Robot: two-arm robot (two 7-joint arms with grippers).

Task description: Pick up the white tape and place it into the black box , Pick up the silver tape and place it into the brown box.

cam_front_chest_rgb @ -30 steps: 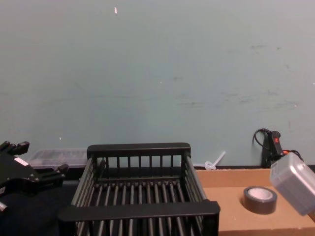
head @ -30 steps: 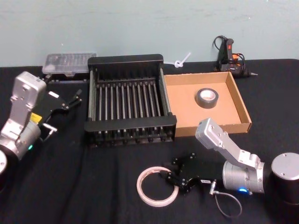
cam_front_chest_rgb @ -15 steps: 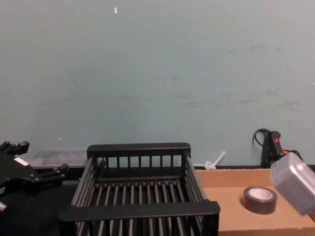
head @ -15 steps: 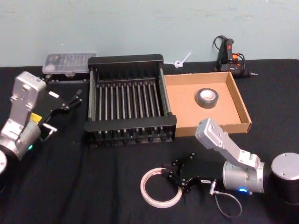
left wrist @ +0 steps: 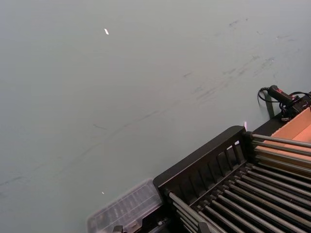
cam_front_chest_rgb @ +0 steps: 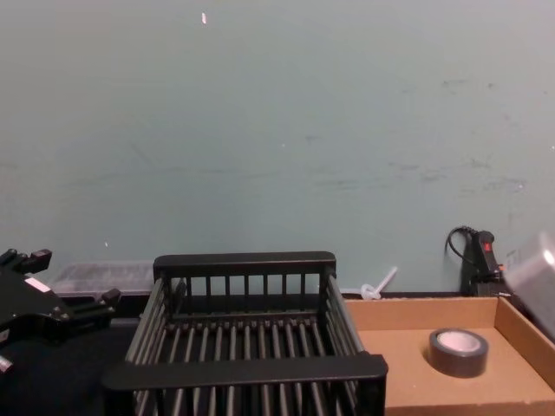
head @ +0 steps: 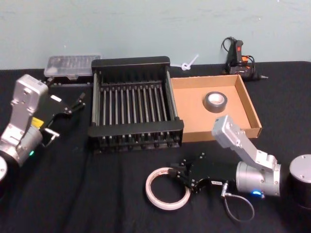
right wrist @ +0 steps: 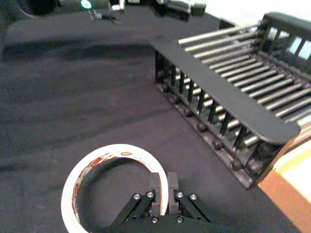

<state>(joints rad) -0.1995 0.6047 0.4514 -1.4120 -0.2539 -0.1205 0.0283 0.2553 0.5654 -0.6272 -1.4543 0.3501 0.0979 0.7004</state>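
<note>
The white tape (head: 167,188) is held just off the black cloth in front of the black box (head: 133,104); red print shows on its face (right wrist: 114,160). My right gripper (head: 178,175) is shut on the tape's right rim, its fingers (right wrist: 155,190) pinching the rim from both sides. The silver tape (head: 215,101) lies inside the brown box (head: 194,116), and shows in the chest view (cam_front_chest_rgb: 458,351) too. My left gripper (head: 79,102) hangs open and parked left of the black box (cam_front_chest_rgb: 243,368).
A clear plastic case (head: 72,65) sits behind the black box at the left. A black corded tool (head: 238,57) and a small white piece (head: 189,62) lie at the back. A cable loop (head: 238,208) trails from my right wrist.
My right arm has swung to the right and its elbow link has risen. The gripper and the white tape rose slightly. The left arm has not moved.
</note>
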